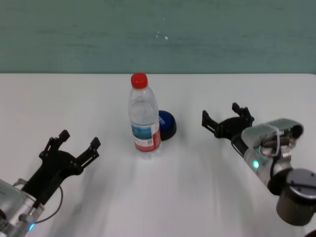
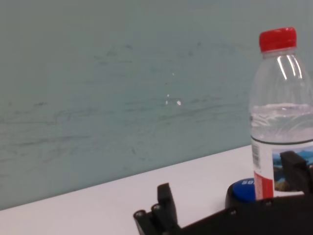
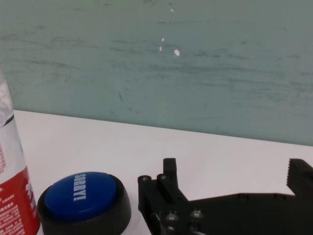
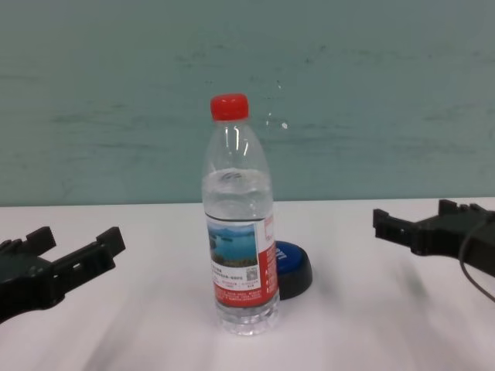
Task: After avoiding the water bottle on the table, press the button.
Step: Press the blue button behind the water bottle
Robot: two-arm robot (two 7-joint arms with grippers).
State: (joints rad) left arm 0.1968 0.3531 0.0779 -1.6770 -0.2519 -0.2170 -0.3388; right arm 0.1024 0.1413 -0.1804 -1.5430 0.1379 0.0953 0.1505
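Note:
The water bottle [image 1: 144, 116], clear with a red cap and a lake label, stands upright mid-table [image 1: 197, 197]; it also shows in the chest view [image 4: 240, 232]. Right behind it sits the blue domed button [image 1: 167, 124] on its black base, partly hidden by the bottle [image 4: 292, 267]. My right gripper [image 1: 227, 116] hovers open to the right of the button, nothing between its fingers; its wrist view shows the button [image 3: 84, 199] close by. At the near left my left gripper [image 1: 78, 141] is open and empty, pointing toward the bottle [image 2: 281, 117].
A teal wall [image 1: 158, 34] runs behind the table's far edge. White tabletop lies between the right gripper and the button, and in front of the bottle.

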